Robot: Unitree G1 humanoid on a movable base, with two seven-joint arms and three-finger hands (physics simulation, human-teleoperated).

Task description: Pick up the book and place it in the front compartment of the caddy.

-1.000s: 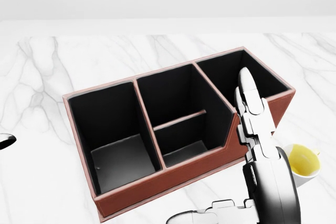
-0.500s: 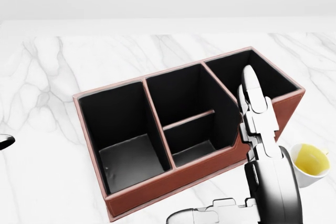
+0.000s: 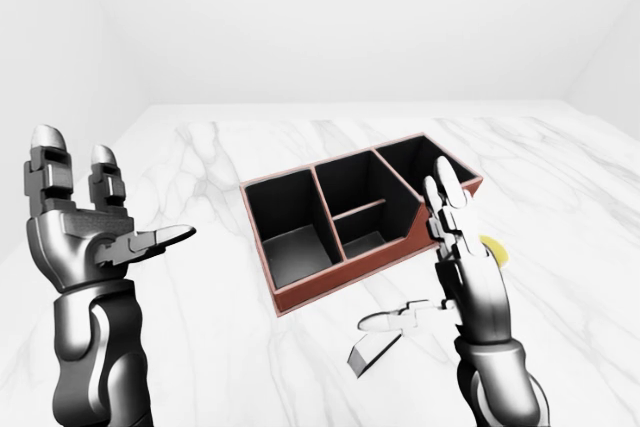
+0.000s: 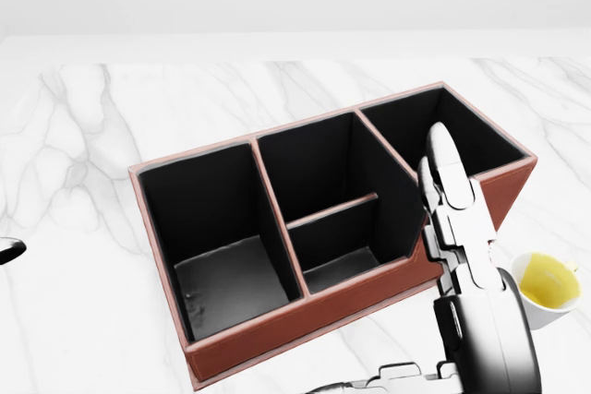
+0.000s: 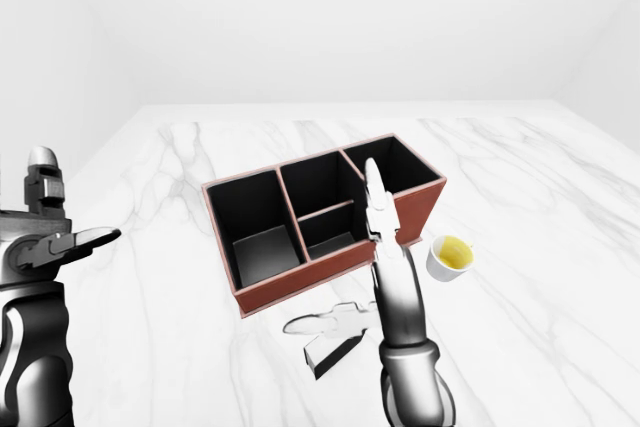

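Right hand (image 3: pixel 455 247): raised upright at the lower right of the left-eye view, fingers straight and spread, thumb stretched out sideways low over the tabletop (image 3: pixel 220 317). Holds nothing; touches nothing that can be made out. In the head view its fingers overlap the caddy's right end, but whether they touch it cannot be told.

Left hand (image 3: pixel 85 237): raised at the left of the left-eye view, well apart from everything, fingers upright and spread, thumb pointing toward the caddy. Empty.

Book (image 5: pixel 330 352): probably the pale flat angular thing lying on the tabletop just below the right thumb, near the caddy's nearer long wall; too small and faint to identify for certain. Not gripped.

Caddy (image 4: pixel 305 316): reddish-brown with black lining, set at a slant on the marble. Large compartment at left, middle section split by a low divider, third compartment at right. All appear empty.

Cup (image 5: pixel 448 256): white with yellow inside, just beside the caddy's right end.

Step in hand, as judged: approach, before any grasp. Next move calls for lowering the right hand to the flat thing, closing round it, then lifting it over the wall into the front compartment.
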